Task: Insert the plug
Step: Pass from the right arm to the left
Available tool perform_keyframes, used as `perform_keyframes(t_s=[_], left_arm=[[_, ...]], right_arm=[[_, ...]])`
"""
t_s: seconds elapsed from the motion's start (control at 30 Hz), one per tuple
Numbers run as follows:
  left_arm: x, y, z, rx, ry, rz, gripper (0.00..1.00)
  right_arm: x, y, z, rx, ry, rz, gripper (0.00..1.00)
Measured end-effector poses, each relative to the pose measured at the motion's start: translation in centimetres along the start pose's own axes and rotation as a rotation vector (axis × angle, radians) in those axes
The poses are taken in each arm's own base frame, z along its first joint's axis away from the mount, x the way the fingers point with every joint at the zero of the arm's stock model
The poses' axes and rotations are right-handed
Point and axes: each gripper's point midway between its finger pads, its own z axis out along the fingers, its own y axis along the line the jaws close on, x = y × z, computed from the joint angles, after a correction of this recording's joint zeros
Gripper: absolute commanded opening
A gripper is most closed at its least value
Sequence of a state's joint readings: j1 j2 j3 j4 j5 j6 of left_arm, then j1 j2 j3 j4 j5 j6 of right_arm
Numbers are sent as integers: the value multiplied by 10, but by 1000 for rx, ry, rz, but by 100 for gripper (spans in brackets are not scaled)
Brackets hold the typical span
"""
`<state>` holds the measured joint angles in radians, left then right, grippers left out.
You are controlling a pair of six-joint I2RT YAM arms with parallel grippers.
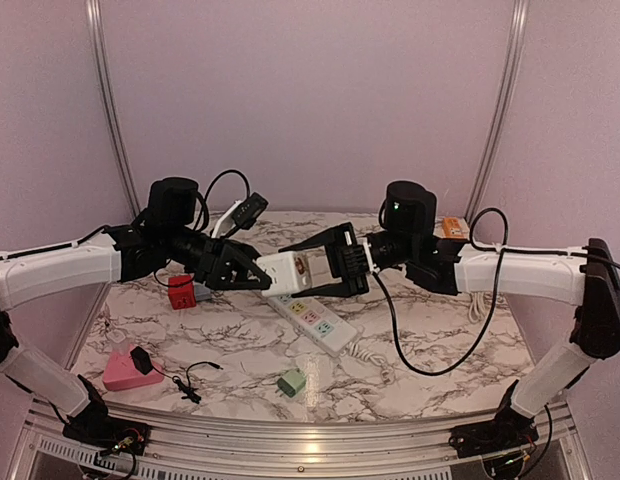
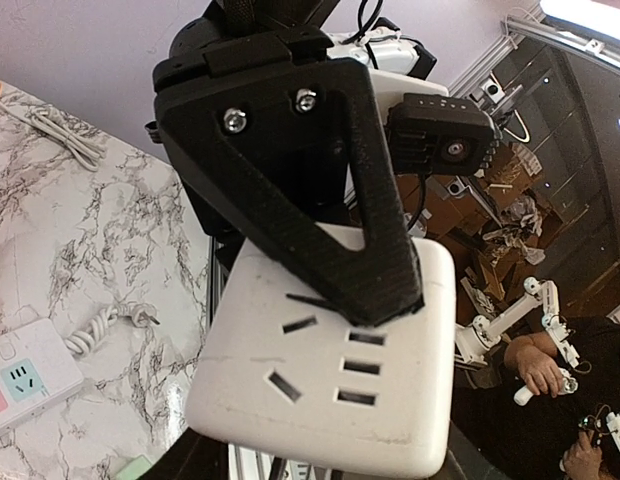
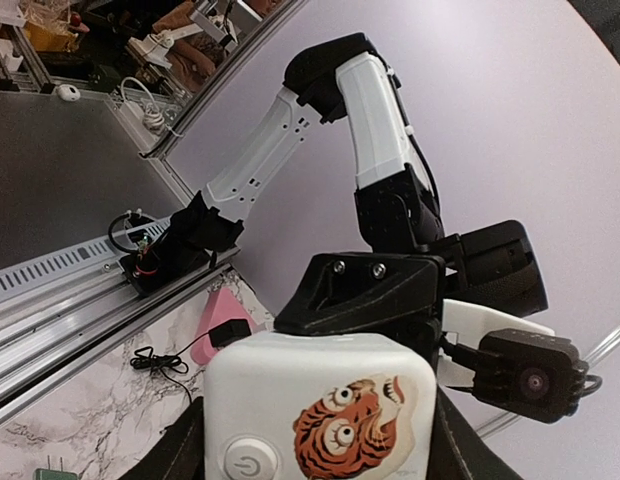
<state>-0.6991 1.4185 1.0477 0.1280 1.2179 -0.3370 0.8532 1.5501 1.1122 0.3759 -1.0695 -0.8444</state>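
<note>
Top view: smooth white adapter cube (image 1: 283, 268) held above the marbled table (image 1: 230, 335) — left gripper (image 1: 262, 274) and right gripper (image 1: 308, 268) each clamped on it.
Left wrist: slotted face, ribbed black finger (image 2: 370, 240) across it.
Right wrist: tiger sticker (image 3: 350, 425), round button (image 3: 250, 463).

Over marble table (image 1: 240, 345), left hand (image 1: 248, 268) and right hand (image 1: 330, 262) gripping white adapter cube (image 1: 287, 270), power strip (image 1: 315, 322) beneath

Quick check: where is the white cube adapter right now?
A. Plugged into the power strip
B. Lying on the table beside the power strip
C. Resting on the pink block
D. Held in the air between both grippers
D: the top view shows the white cube adapter off the table, gripped by the left gripper and right gripper, apart from the power strip.
</note>
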Motion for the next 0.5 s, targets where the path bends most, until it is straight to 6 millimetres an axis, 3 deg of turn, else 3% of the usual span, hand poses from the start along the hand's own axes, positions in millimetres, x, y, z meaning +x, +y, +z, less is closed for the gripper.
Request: perform_keyframes(t_s=[0.17, 0.33, 0.43, 0.5], left_arm=[[1, -1, 1, 4, 3, 1, 70], [-3, -4, 5, -6, -6, 32, 75], [-5, -6, 5, -9, -11, 43, 65], [-6, -6, 4, -15, -16, 45, 48]], right_arm=[[-2, 1, 0, 13, -34, 5, 27], [2, 2, 3, 22, -56, 19, 27], [1, 1, 3, 31, -67, 9, 27], [-1, 0, 2, 36, -74, -3, 27]])
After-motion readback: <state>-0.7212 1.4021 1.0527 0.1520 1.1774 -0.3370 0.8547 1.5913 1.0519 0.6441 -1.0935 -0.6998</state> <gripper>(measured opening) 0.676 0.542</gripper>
